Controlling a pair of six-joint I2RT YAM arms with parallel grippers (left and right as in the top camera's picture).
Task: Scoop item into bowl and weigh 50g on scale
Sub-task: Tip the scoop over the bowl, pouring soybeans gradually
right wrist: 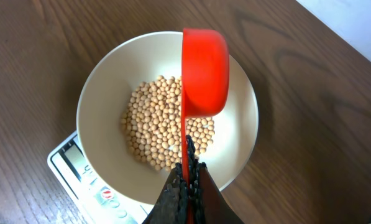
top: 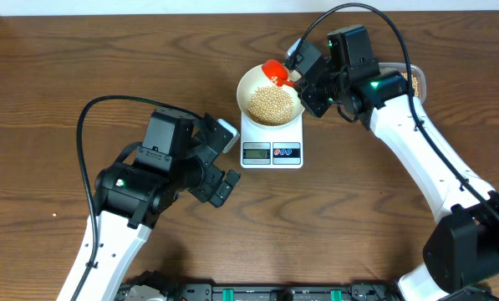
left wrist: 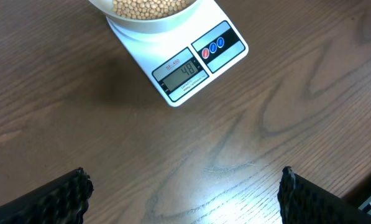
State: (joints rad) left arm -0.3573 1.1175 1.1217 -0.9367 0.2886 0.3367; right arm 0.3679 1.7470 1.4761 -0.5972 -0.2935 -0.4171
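The white bowl (top: pixel 251 85) sits on the white scale (top: pixel 272 152) and holds a heap of tan beans (top: pixel 270 104). In the right wrist view the bowl (right wrist: pixel 104 81) and beans (right wrist: pixel 160 127) lie below the red scoop (right wrist: pixel 204 68). My right gripper (right wrist: pixel 188 171) is shut on the scoop's handle and holds the scoop (top: pixel 276 71) turned on its side over the bowl's far rim. The left wrist view shows the scale (left wrist: pixel 185 68), its display reading about 48. My left gripper (left wrist: pixel 185 193) is open and empty over bare table, near the scale's front left.
A clear tub with more beans (top: pixel 416 82) stands at the back right, mostly hidden behind my right arm. The wooden table (top: pixel 48 84) lies bare on the left. The table's far edge runs along the top.
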